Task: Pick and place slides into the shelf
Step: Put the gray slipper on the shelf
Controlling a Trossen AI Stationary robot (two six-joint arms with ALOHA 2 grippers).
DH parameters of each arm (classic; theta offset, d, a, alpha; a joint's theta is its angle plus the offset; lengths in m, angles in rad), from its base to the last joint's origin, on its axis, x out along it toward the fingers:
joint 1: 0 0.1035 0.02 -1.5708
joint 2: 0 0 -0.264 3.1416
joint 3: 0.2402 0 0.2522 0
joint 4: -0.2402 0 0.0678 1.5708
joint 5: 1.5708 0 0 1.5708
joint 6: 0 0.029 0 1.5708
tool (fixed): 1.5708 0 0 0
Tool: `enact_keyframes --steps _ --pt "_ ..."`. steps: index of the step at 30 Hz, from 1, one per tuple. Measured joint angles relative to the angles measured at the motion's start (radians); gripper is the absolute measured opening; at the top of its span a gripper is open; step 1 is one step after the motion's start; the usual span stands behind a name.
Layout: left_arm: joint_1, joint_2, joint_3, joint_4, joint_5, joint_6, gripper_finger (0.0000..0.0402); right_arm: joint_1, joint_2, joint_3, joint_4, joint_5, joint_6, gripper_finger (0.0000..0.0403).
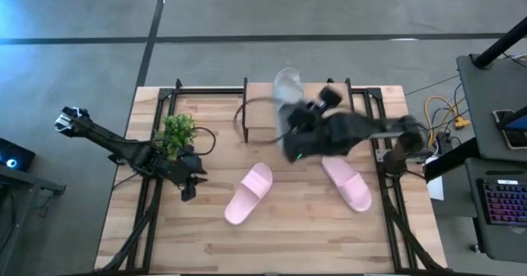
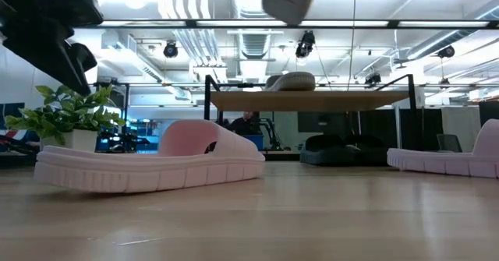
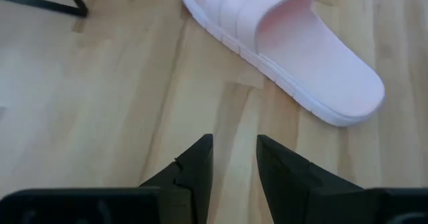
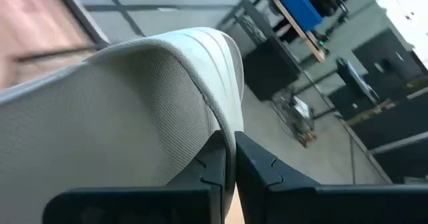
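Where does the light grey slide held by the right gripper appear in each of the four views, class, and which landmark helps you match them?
High view: the grey slide is blurred above the shelf, top centre.
Low view: top edge, hanging over the shelf.
Left wrist view: not in it; only a pink slide.
Right wrist view: fills the left and centre, pinched by the right gripper.
Shared landmark: the shelf.

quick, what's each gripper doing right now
Left gripper: open, empty, above the table beside a pink slide.
Right gripper: shut on a grey slide, lifted.

Matt foam-like pink slides (image 1: 249, 193) lie on the pale, smooth-grained wooden table (image 1: 288, 243); the grey slide (image 4: 134, 117) looks finely textured.
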State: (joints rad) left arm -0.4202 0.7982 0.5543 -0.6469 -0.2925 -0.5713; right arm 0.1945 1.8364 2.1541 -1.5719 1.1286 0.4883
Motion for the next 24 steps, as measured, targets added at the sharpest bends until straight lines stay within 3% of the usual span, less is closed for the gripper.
enact_keyframes --steps 7,15,24 --pt "0.000 0.000 -0.001 0.002 -0.099 -0.003 0.0099 -0.146 -0.240 -0.270 0.000 -0.117 -0.115 0.0013" --pt "0.007 0.000 -0.001 0.016 -0.241 -0.140 0.0099 -0.294 -0.341 -0.544 0.025 -0.116 -0.298 0.0013" --pt "0.056 0.000 -0.003 0.064 -0.265 -0.182 0.0099 -0.448 -0.475 -0.761 0.454 -0.190 -0.684 0.0013"
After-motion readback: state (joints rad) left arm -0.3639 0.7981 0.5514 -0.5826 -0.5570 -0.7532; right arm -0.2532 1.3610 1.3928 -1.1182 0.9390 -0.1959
